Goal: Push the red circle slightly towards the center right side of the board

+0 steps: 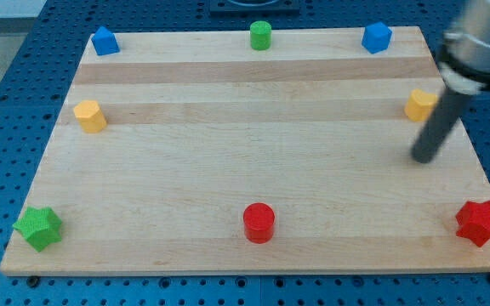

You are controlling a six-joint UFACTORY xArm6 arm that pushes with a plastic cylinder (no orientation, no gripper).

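While the small red cylindrical block (259,223) sits at bottom centre of the pale wooden counter (228,170), my tip (422,158), a bare rod tool holding nothing, stands well apart, up-right of it, beside a yellow block (418,105).

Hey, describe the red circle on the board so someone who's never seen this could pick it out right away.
Start at the wooden board and follow its bottom edge to the middle. The red circle stands there alone, a short upright cylinder, far left of and below my tip. The only other red piece, the red star, sits in the view's bottom right corner and has points, not a round top.
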